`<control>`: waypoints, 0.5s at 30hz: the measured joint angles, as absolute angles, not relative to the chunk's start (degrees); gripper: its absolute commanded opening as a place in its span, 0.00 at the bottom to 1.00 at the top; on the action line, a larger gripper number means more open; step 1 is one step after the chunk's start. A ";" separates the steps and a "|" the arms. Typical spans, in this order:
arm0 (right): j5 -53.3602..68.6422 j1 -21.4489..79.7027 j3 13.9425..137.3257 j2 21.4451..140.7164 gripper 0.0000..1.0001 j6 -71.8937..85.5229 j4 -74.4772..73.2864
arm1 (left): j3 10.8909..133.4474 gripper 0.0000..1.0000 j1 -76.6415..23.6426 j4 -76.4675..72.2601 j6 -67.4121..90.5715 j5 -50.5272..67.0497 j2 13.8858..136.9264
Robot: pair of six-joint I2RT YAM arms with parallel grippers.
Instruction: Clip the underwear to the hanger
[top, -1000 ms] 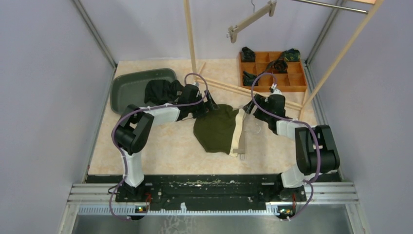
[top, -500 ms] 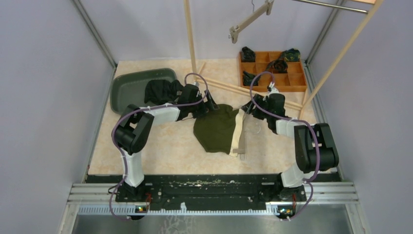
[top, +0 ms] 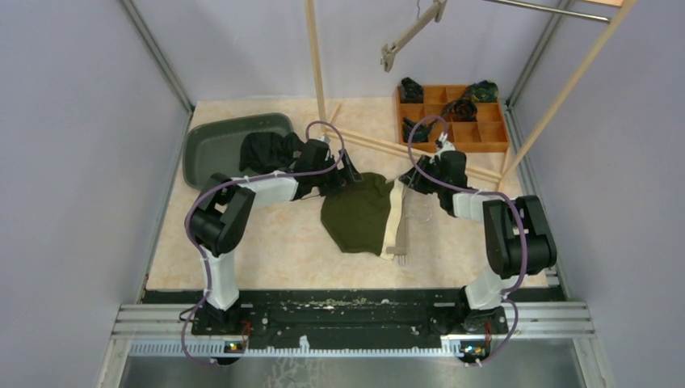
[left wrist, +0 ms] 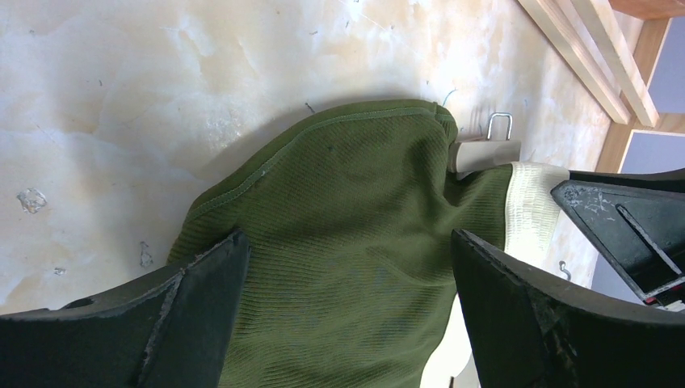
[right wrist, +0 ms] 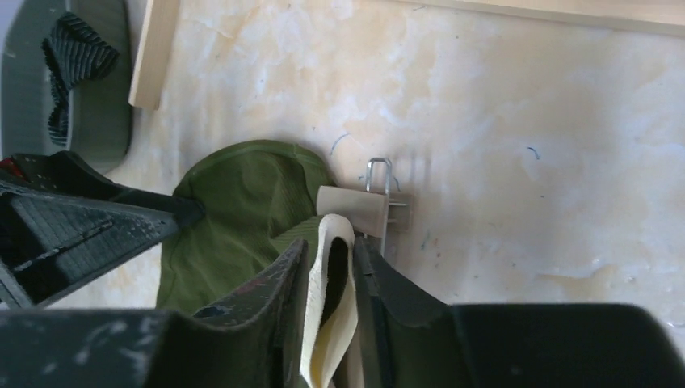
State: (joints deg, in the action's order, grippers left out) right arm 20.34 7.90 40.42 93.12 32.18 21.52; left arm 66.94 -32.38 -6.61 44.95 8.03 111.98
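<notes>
Right hand pinches cream waistband of green underwear.

underwear on table, centre | hanger touching its right edge | bin rear-left | divided tray rear-right

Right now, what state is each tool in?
Left tool: open, over the olive green knit underwear.
Right tool: closed on its cream elastic waistband.

No legible text, no labels or numbers (in any view)
</notes>
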 measured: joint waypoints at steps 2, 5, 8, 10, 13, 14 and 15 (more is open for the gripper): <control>20.27 8.45 40.91 93.12 0.13 31.97 21.37 | 66.94 1.00 -32.34 -6.59 44.95 8.08 111.96; 20.25 8.97 41.54 93.12 0.00 31.46 21.21 | 66.94 0.99 -32.23 -6.59 44.97 8.21 111.96; 20.16 9.52 42.48 93.12 0.00 31.07 20.51 | 66.92 0.99 -31.97 -6.55 44.95 8.38 111.96; 19.99 9.85 42.78 93.12 0.00 30.96 20.29 | 66.89 0.99 -31.77 -6.55 44.95 8.43 111.94; 19.75 10.37 42.87 93.12 0.00 30.68 20.27 | 66.41 1.00 -31.44 -6.42 44.93 8.40 111.48; 19.75 10.57 42.87 93.12 0.00 30.57 20.23 | 66.15 0.99 -31.29 -6.35 44.93 8.38 111.24; 19.79 10.85 42.87 93.12 0.00 30.50 20.23 | 65.80 1.00 -31.09 -6.31 44.93 8.36 110.96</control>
State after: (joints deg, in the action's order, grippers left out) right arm 19.79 10.85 42.87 93.12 30.50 20.23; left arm 65.80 -31.09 -6.31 44.93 8.36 110.96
